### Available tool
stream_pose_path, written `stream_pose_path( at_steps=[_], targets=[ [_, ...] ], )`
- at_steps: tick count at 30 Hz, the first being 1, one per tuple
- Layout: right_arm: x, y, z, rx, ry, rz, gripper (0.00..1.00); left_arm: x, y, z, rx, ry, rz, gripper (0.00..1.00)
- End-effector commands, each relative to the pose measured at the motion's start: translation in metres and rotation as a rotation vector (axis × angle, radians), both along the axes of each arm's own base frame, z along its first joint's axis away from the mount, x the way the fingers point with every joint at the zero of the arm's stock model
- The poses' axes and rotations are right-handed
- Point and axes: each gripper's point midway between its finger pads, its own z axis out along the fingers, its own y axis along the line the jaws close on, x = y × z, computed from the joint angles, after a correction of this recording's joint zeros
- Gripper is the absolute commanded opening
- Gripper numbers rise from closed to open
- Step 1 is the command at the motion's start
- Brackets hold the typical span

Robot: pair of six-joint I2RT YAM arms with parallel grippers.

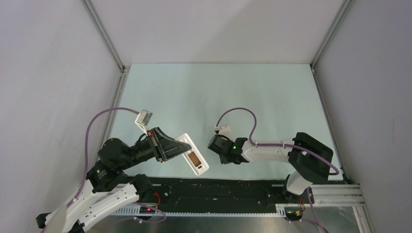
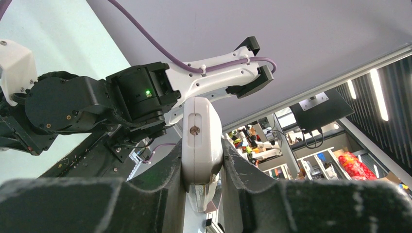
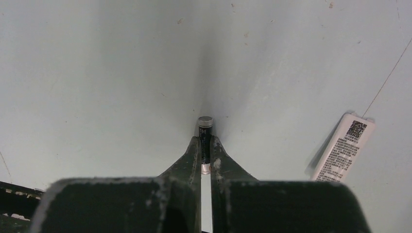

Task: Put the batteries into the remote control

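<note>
The remote control (image 1: 192, 153) is a white slab held off the table by my left gripper (image 1: 167, 148), with its open battery bay facing up. In the left wrist view the remote control (image 2: 201, 128) stands edge-on, and my left gripper (image 2: 202, 145) is shut on both its sides. My right gripper (image 3: 204, 140) is shut on a dark battery (image 3: 205, 127) with silver ends, which points forward just above the pale table. From above, my right gripper (image 1: 212, 144) sits just right of the remote, and the battery is hidden there.
A small white panel (image 3: 344, 153) with a printed label and a QR code lies flat on the table to the right of my right gripper. A black rail (image 1: 233, 189) runs along the near edge. Grey walls with metal posts close the sides and back.
</note>
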Motion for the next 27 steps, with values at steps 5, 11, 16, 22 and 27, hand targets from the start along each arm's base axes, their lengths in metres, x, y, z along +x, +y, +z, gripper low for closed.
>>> stream_pose_path(
  at_steps=[5, 11, 16, 22, 27],
  targets=[
    [-0.009, -0.024, 0.027, 0.003, -0.001, 0.022, 0.0, 0.004, 0.002, 0.013, -0.036, -0.037, 0.026, 0.0],
    [-0.015, -0.014, 0.107, 0.205, -0.165, 0.124, 0.03, 0.006, 0.002, 0.011, -0.031, -0.041, 0.036, 0.0],
    [-0.024, -0.026, 0.175, 0.412, -0.283, 0.153, 0.0, 0.007, 0.001, 0.01, -0.025, -0.041, 0.039, 0.0],
    [-0.042, -0.044, 0.252, 0.686, -0.425, 0.197, 0.0, 0.009, 0.0, 0.011, -0.02, -0.047, 0.042, 0.0],
    [-0.058, -0.056, 0.3, 0.876, -0.507, 0.242, 0.0, 0.009, 0.001, 0.011, -0.022, -0.048, 0.047, 0.0]
  ],
)
